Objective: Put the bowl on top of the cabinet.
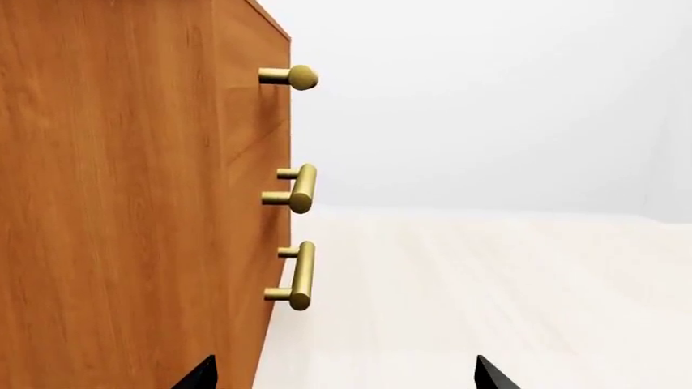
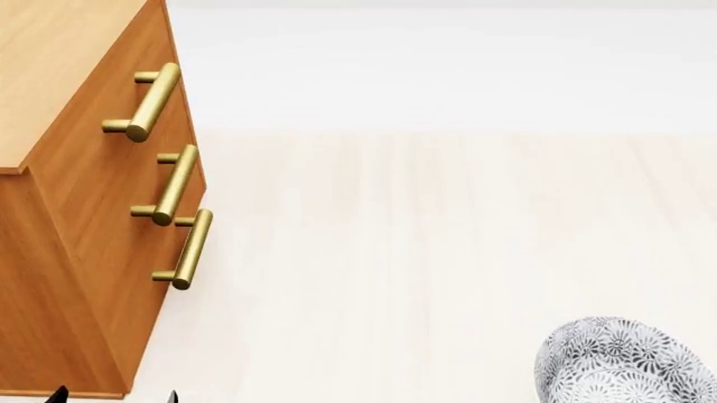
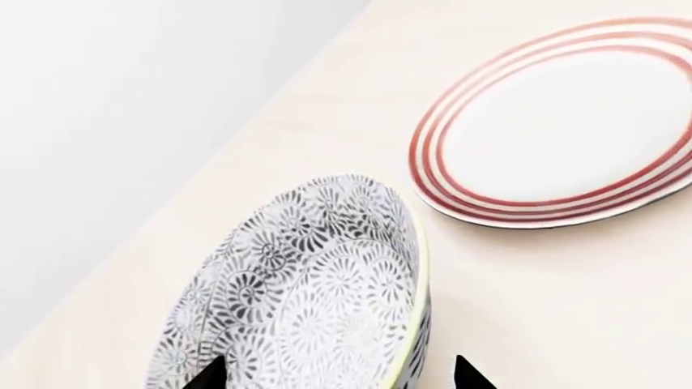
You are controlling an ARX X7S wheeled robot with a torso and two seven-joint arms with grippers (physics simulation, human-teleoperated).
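Head cam looks fwd & down: cabinet point(image 2: 101, 210) at frame left, bowl point(image 2: 622, 361) lower right. Left wrist cam sits close beside the cabinet point(image 1: 119, 203), facing along its side; shares its handles w/ head view. Right wrist cam hangs close over the bowl point(image 3: 313, 300), plate point(image 3: 562, 121) upper right.

Cabinet point(image 2: 90, 252): stands at the head view's left edge; flat top point(image 2: 56, 67) bare where visible. Three brass handles point(image 2: 168, 185) jut from its front into the open floor.
Floor point(image 2: 426, 235): pale, open between cabinet and bowl point(image 2: 622, 361).
Bowl: low at the right of the head view, well apart from the cabinet.
Plate point(image 3: 562, 121): red-ringed, lying flat just beside the bowl, a narrow strip of floor between them.
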